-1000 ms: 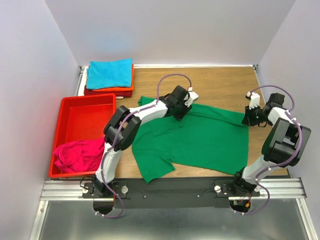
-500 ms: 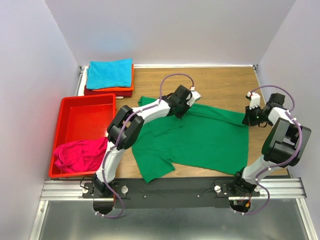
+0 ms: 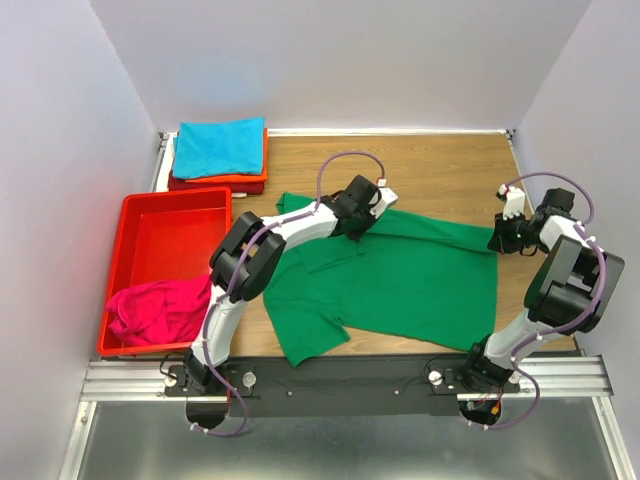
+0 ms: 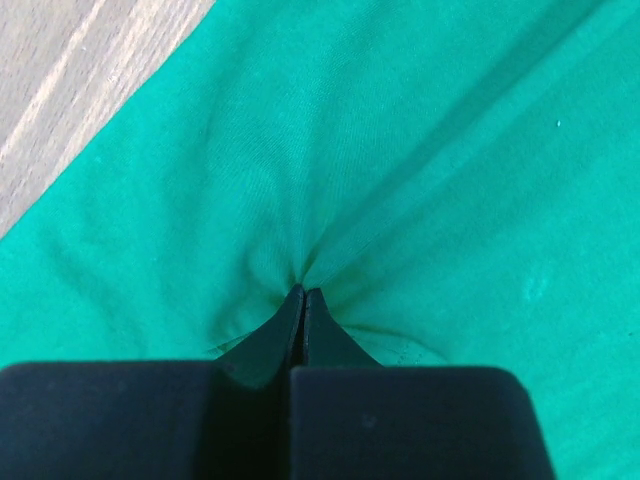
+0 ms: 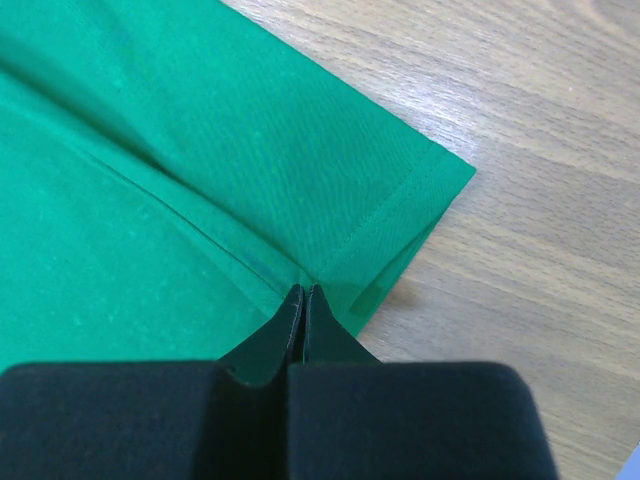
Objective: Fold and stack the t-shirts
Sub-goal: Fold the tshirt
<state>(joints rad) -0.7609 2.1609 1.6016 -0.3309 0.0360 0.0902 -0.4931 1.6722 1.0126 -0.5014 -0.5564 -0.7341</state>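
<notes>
1. Rigid red plastic tray (image 3: 165,245), rectangular and open-topped, sits left of the wooden surface.
2. Light brown wooden tabletop (image 3: 440,165), grain running lengthwise.
3. Silver slotted metal rail (image 3: 130,378) runs along the near edge.
4. Pale lavender walls (image 3: 350,60) enclose three sides.

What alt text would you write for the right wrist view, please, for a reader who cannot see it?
The right gripper, its black fingers pressed together, pinches the stitched hem at a corner of the green t-shirt. The shirt fills the left of the view and lies on a light wooden table, which shows to the right.
</notes>
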